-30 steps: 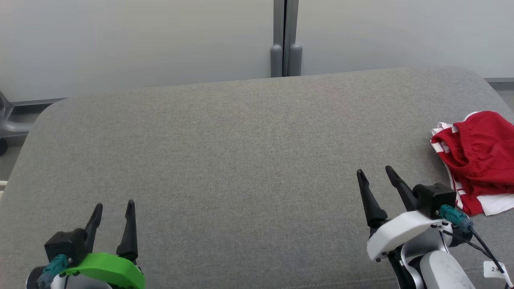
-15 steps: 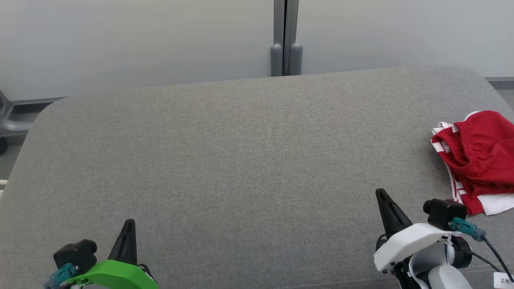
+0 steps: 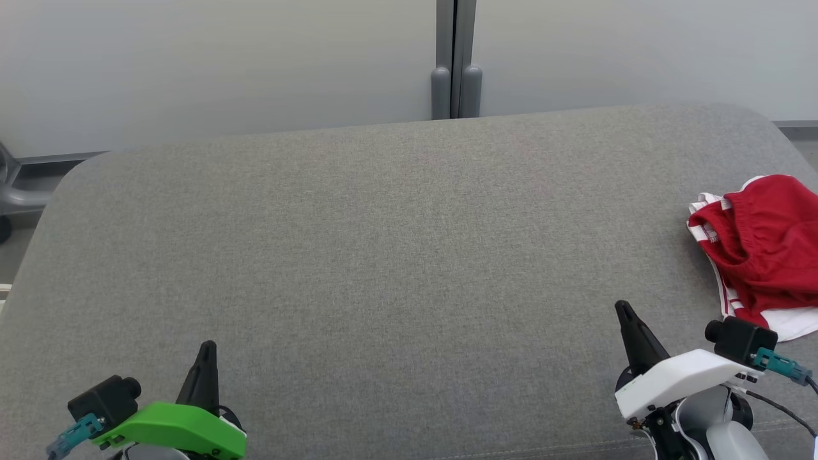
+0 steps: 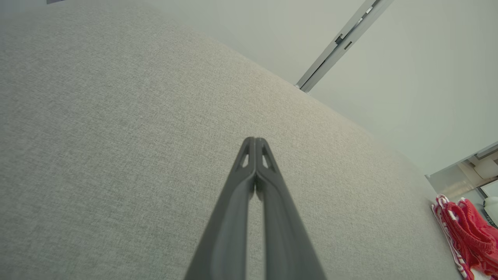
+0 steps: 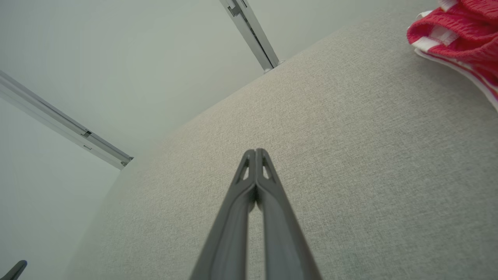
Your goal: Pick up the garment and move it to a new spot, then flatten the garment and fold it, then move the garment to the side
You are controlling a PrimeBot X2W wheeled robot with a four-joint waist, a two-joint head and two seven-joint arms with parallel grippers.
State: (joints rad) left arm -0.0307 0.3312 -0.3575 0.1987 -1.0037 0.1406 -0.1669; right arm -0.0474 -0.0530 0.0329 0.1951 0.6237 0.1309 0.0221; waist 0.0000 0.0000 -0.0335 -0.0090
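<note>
Here the red, white-striped garment (image 3: 760, 249) lies folded; left tool (image 3: 206, 352) and right tool (image 3: 626, 314) pinched closed, empty

A wide bench (image 3: 383, 255) covered in grey woven fabric, with rounded far corners, stands close before a pale wall (image 3: 223, 64). A grey vertical strip (image 3: 454, 57) divides this wall into two panels. At the far left, a grey metal leg (image 3: 19, 203) with a dark wheel (image 3: 3, 231) stands on the floor (image 3: 9, 259).
</note>
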